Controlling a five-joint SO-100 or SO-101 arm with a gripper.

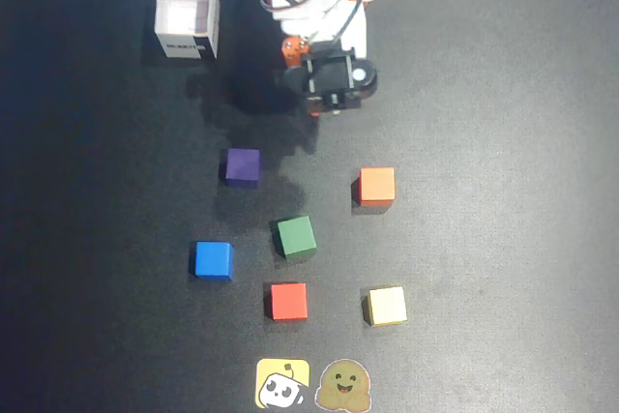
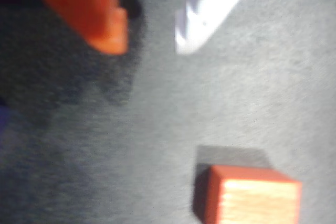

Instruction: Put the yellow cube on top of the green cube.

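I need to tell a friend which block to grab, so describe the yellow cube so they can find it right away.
In the overhead view, find the two cartoon stickers at the mat's bottom edge. Just above the brown one sits the yellow cube, right of the red cube; it is the only pale, cream-coloured block.

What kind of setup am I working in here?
Probably a hobby or lab tabletop: a dark mat, loose coloured cubes like the yellow cube and green cube, and a small white box.
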